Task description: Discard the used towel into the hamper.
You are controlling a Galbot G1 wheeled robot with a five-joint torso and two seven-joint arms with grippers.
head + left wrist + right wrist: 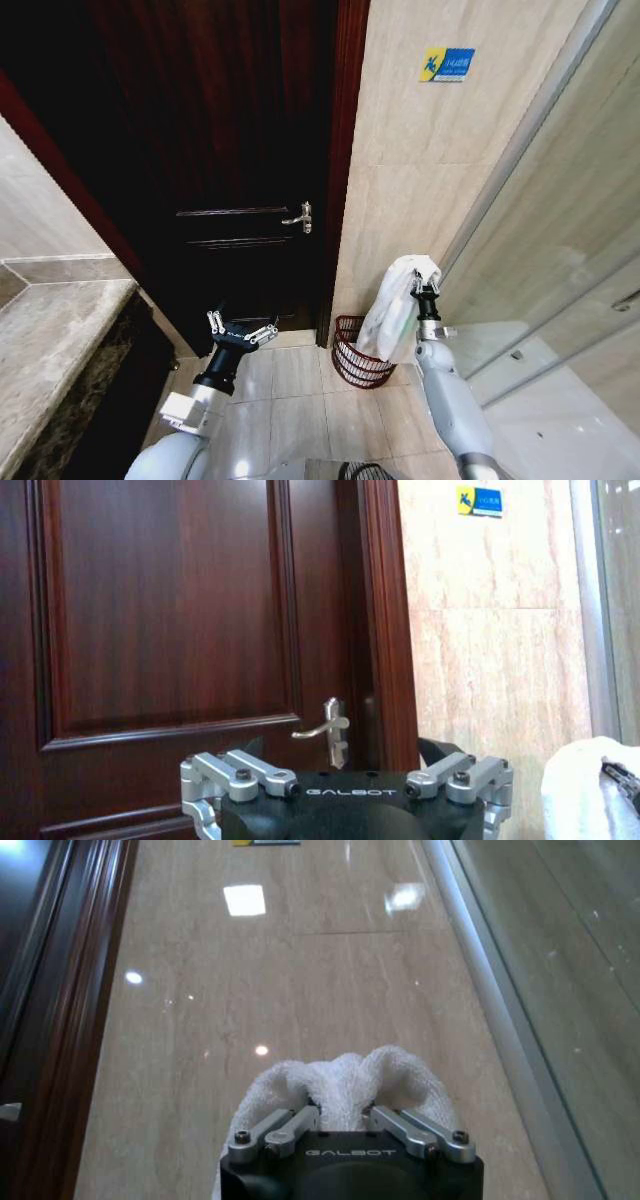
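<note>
Head view, right gripper [427, 288] fingers clamping towel [393, 310] over hamper [352, 362] rim, left gripper [241, 327] spread wide, idle.

The left gripper [345, 799] has its fingers [245, 774] spread wide apart with nothing between them, its black body marked GALBOT. Beyond the fingers stands a dark wooden door [170, 630] with raised panels, and its metal lever handle [328, 727] lies just past the gap between them. Off the outer finger runs a beige tiled wall [490, 630] bearing a small blue-and-yellow sticker [479, 500]. A white towel [585, 791] shows beside that finger.
</note>
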